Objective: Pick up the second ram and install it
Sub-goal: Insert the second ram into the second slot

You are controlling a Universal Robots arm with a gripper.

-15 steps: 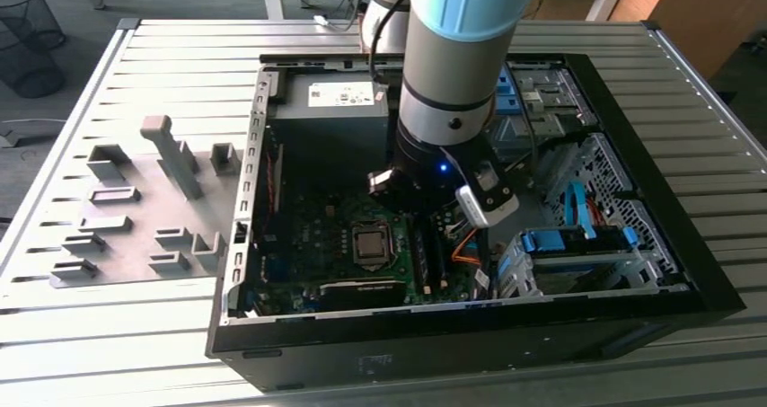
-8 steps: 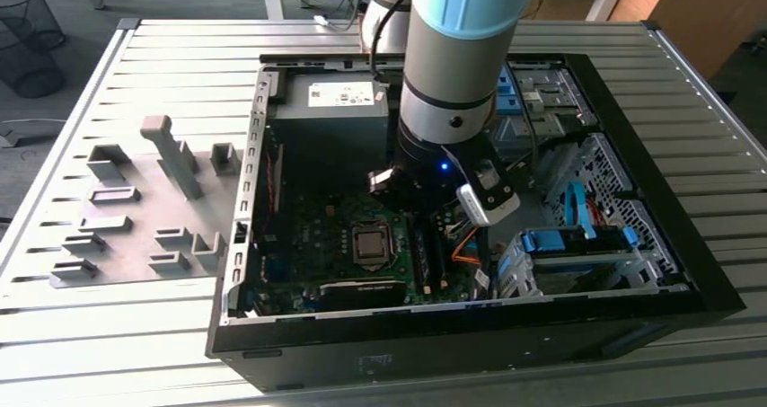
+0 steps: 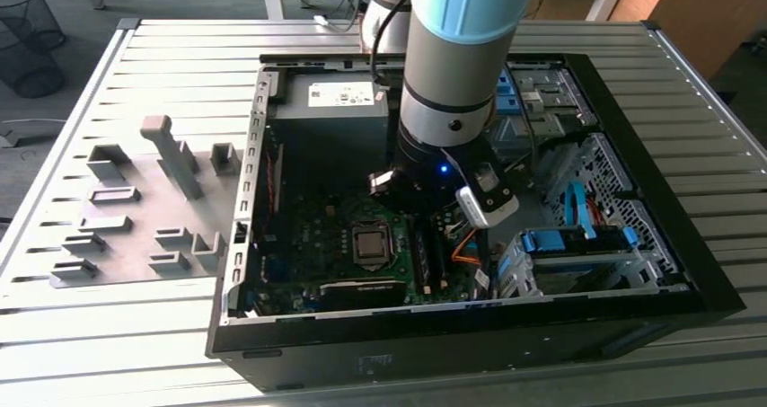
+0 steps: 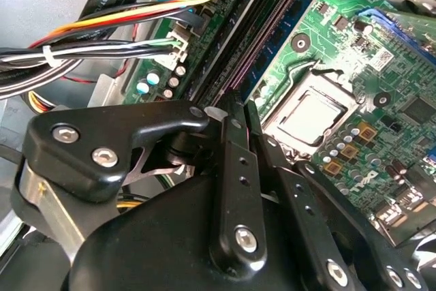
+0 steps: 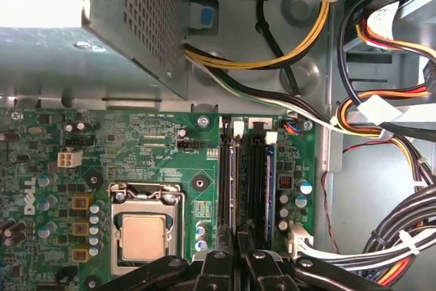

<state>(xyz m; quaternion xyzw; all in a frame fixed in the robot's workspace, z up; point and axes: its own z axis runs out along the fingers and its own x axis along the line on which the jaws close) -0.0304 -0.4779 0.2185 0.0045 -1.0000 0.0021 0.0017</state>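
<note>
My gripper (image 4: 238,103) hangs low over the motherboard's memory slots (image 5: 248,175), its two thin black fingers nearly closed; the tips are also in the first wrist view (image 5: 238,235). A ram stick on edge shows between them. A blue-green ram stick (image 5: 270,182) stands on edge in the slot beside the black ones, just past the fingertips, and appears again in the second wrist view (image 4: 286,32). Whether this stick is the second ram I cannot tell. In the exterior view the arm's wrist (image 3: 446,146) reaches down into the open computer case (image 3: 480,313) and hides the fingers.
Grey holder blocks (image 3: 144,209) sit on the table at the exterior view's left. Inside the case are the power supply (image 3: 330,110), the processor socket (image 5: 143,233), bundled cables (image 5: 381,120) close to the slots, and a blue drive cage (image 3: 576,245).
</note>
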